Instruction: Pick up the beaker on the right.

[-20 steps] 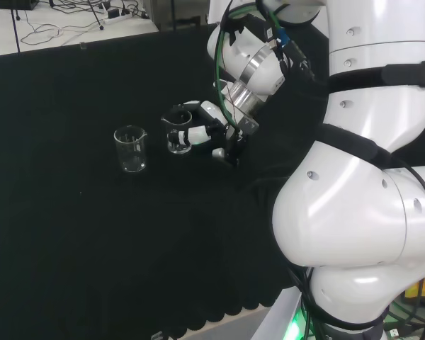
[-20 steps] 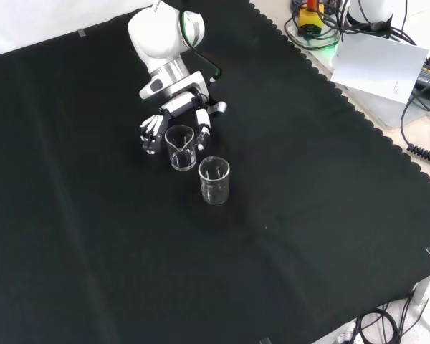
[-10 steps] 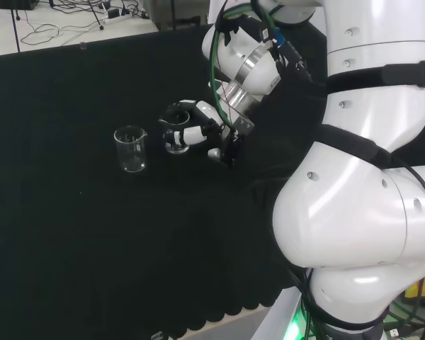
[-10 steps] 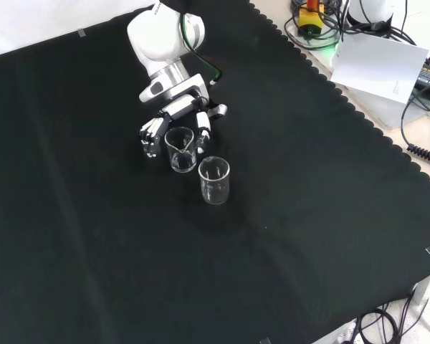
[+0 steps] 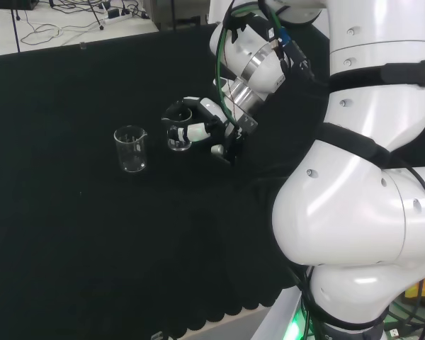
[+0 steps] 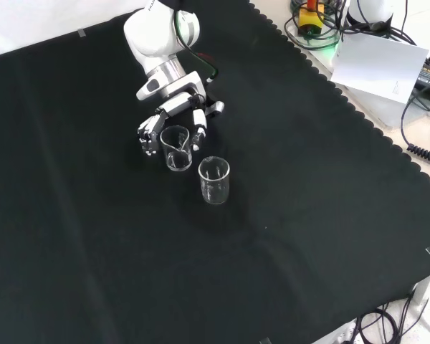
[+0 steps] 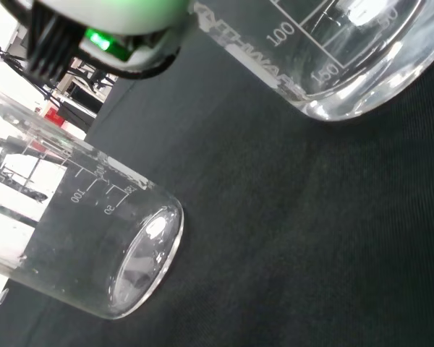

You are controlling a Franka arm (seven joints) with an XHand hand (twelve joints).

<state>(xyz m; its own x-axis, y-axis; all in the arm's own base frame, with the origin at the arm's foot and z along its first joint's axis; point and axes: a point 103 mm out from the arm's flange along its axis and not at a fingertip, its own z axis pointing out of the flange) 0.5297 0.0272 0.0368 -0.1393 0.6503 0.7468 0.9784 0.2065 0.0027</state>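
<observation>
Since a second ago the held beaker (image 6: 176, 147) sits a bit higher and farther left in the front view, and the hand (image 6: 173, 118) has shifted up with it; the second beaker (image 6: 214, 180) has not moved. In the head view the held beaker (image 5: 177, 137) also reads slightly higher than before, so it looks lifted off the cloth, though actual clearance is hard to judge.

Held beaker: clear glass, upright or nearly so, spout visible at the rim, no contents visible. Fingers (image 6: 147, 134) curl round one side of it and the thumb sits on the other side, so the hand is gripping this beaker. In the head view the hand (image 5: 202, 126) comes in from the right, fingers wrapped round the glass.

Second beaker (image 5: 130, 149): clear, upright, standing on the cloth to the left of the held one in the head view, apart from it. In the front view it sits just below and right of the held one, close, not touching.

Wrist view: two clear beakers with printed graduation marks, one (image 7: 87, 246) showing its round base and one (image 7: 333, 54) large at the edge; can't tell which is the held one.

Worktop (image 6: 308, 215) is covered in black cloth. White arm links (image 5: 368, 177) stand at the right of the head view.
</observation>
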